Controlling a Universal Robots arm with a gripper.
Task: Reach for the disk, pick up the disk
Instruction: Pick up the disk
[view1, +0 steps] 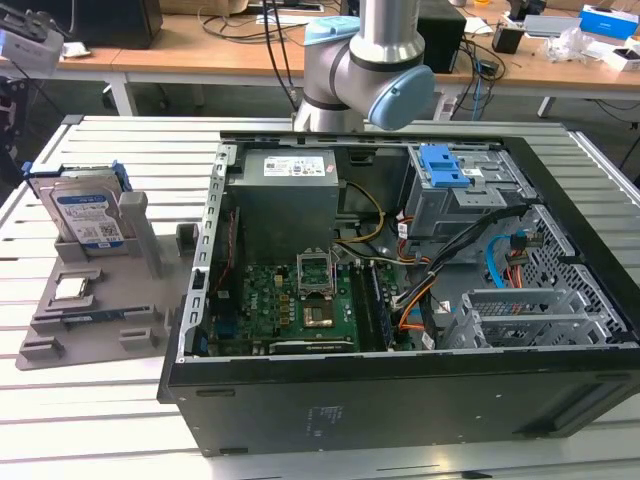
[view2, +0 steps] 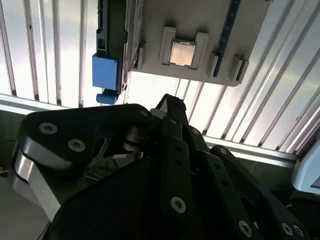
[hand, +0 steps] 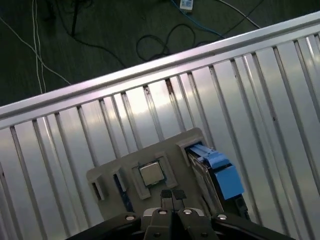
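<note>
The blue-framed silver-grey disk (view1: 85, 215) stands edge-up in the grey plastic fixture (view1: 140, 228), ready for grasping, while the black gripper (hand: 172, 194) above is clenched and empty.

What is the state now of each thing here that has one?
disk: standing on edge in the grey holder, not gripped.
chip: lying flat in its holder pocket.
computer case: side panel off, inside exposed.
gripper: shut, empty, apart from the disk.

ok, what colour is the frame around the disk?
Bright blue, clearest on the disk in the wrist views.
</note>
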